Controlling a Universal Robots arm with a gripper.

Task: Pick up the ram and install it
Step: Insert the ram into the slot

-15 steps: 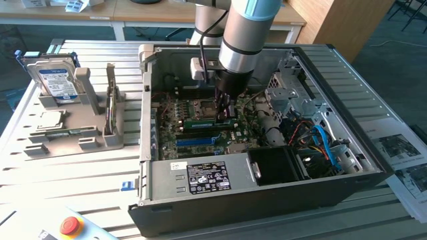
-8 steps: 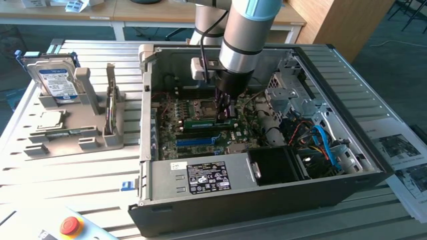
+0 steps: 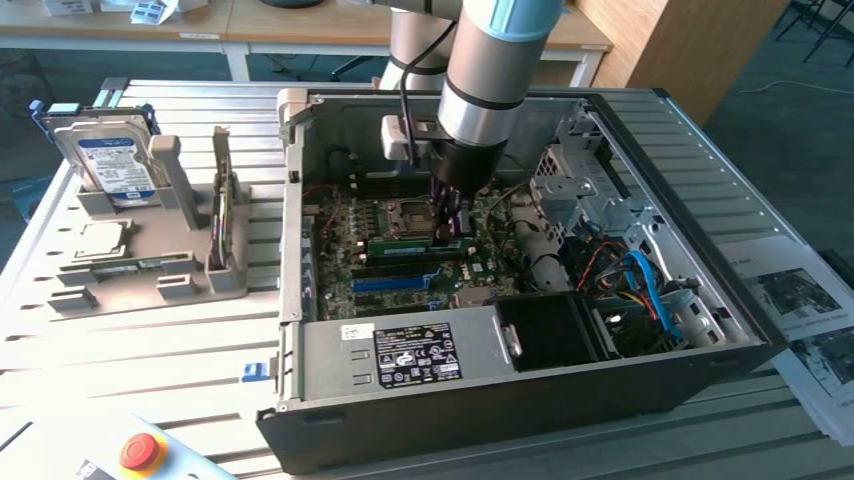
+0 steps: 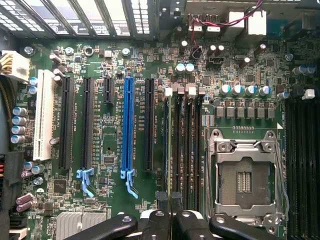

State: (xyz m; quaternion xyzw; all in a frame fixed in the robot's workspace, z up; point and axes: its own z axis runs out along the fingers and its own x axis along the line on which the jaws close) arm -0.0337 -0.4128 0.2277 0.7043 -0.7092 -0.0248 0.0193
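**Ribbed metal bench, open PC case: claw pinched on ram at the memory slots**

Exterior view: ribbed aluminium table point(image 3: 160, 340) carries an open black desktop computer case point(image 3: 534, 410). Grey robot arm point(image 3: 481, 80) reaches down into it. Claw point(image 3: 449, 232) is narrow, its fingers pinched on the top edge of the ram point(image 3: 407, 246), a long thin green circuit-board stick. The ram lies level directly under the claw on the green motherboard point(image 3: 467, 268). Cannot tell if it is seated. Blue plastic slot point(image 3: 400, 283) sits just past the claw, toward the camera. Well apart from the claw, toward the exterior view's left, a grey plastic fixture point(image 3: 134, 285) holds a second green stick point(image 3: 220, 215) upright and a blue-labelled hard drive point(image 3: 114, 165). Red round stop button point(image 3: 140, 452) sits at the table's near edge.

Wrist view: dark fingers point(image 4: 161, 201) almost together above the black memory slots point(image 4: 187, 145). Silver CPU socket point(image 4: 245, 170) is just beside the claw. The blue slot and a white plastic slot point(image 4: 44, 120) are on the claw's other side, the white one farthest.
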